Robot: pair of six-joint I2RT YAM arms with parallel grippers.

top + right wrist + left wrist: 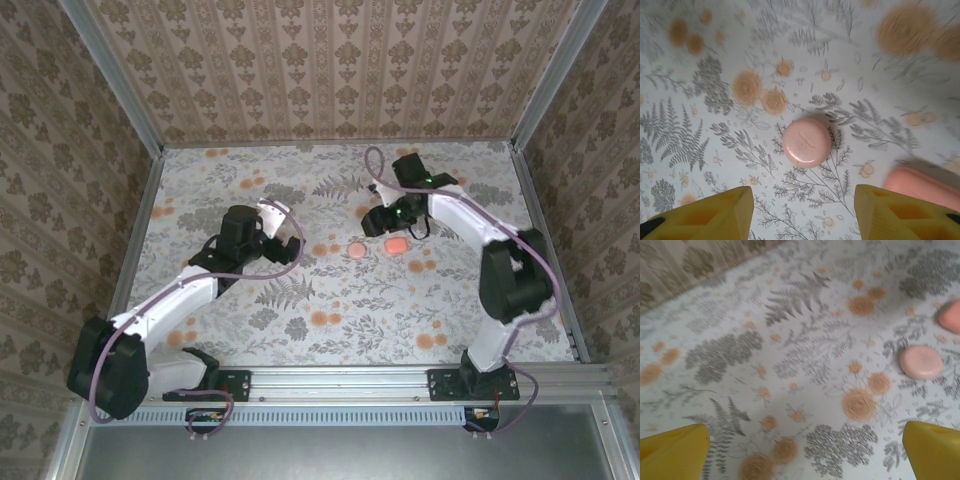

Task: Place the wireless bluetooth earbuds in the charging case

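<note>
Near edge: two arms stand bolted at the near edge of the tabletop point(330, 345) and reach inward over a fern-and-flower cloth point(790, 340).
Left of centre: the left gripper point(805, 440) hovers with its yellow fingers spread wide and nothing between them. The pink pieces lie off to its right.
Mid-tabletop: the round pink piece point(806, 142) lies flat, slightly toward the far edge, with nothing touching it.
Beside it: the oblong pink piece point(920, 187) lies near the round one on the right-edge side, apart from it.
Identity: whether either piece is an earbud or the case cannot be told, and no opened case with wells is visible.
Farther in: the right gripper point(804, 200) hangs over the pair with its fingers parted and empty. The round piece sits centred ahead of the gap.
Step in hand: probably lining up to take the round piece.
Doing it well: descend straight so that both fingers straddle the piece evenly. Keep the right-hand finger off the oblong neighbour, then close gently, because smooth rounded plastic may squirt sideways. The left gripper should stay back until a steadying hold is needed.
</note>
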